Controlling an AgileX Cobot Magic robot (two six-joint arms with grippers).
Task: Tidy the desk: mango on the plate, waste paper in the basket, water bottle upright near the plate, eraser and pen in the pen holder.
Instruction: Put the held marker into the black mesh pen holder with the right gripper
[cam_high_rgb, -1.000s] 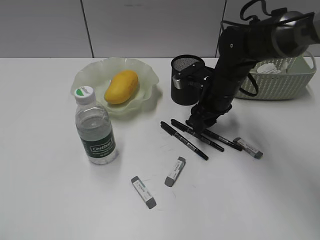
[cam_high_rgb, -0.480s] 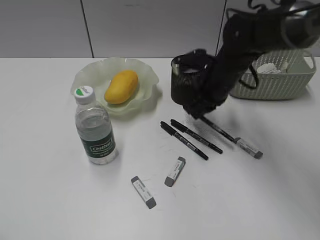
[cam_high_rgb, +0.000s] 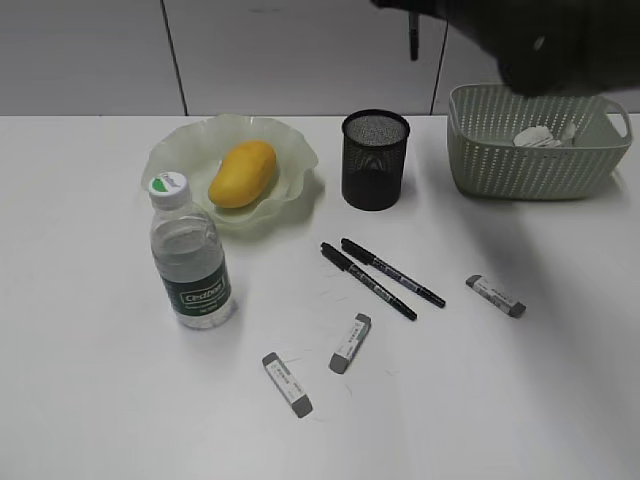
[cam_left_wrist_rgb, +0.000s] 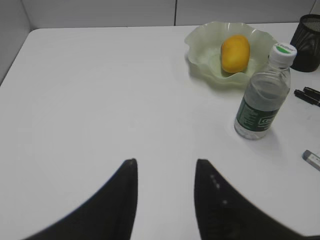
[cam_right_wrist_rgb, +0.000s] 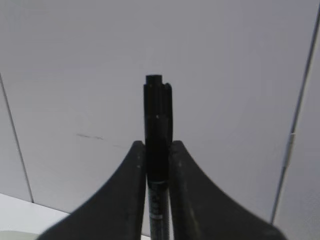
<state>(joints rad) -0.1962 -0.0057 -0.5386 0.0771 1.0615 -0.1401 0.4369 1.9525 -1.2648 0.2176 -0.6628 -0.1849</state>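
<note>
The mango (cam_high_rgb: 242, 173) lies on the pale-green plate (cam_high_rgb: 290, 140). The water bottle (cam_high_rgb: 190, 255) stands upright in front of the plate. The black mesh pen holder (cam_high_rgb: 375, 159) stands right of the plate. Two black pens (cam_high_rgb: 378, 277) lie on the desk (cam_high_rgb: 100, 400) with three erasers (cam_high_rgb: 350, 343) (cam_high_rgb: 287, 384) (cam_high_rgb: 495, 296). Waste paper (cam_high_rgb: 537, 136) lies in the green basket (cam_high_rgb: 530, 165). My right gripper (cam_right_wrist_rgb: 158, 145) is shut on a third black pen (cam_right_wrist_rgb: 158, 125), raised high above the pen holder; the pen (cam_high_rgb: 412, 40) hangs at the exterior view's top edge. My left gripper (cam_left_wrist_rgb: 165, 162) is open and empty over bare desk.
A grey panelled wall (cam_high_rgb: 300, 50) runs behind the desk. The right arm (cam_high_rgb: 540, 40) spans the top right above the basket. In the left wrist view the plate (cam_left_wrist_rgb: 200, 50), mango (cam_left_wrist_rgb: 235, 52) and bottle (cam_left_wrist_rgb: 262, 100) sit far right.
My right gripper has lifted one pen off the desk, from beside the pen holder up to the top of the view. Two pens stay on the desk.
</note>
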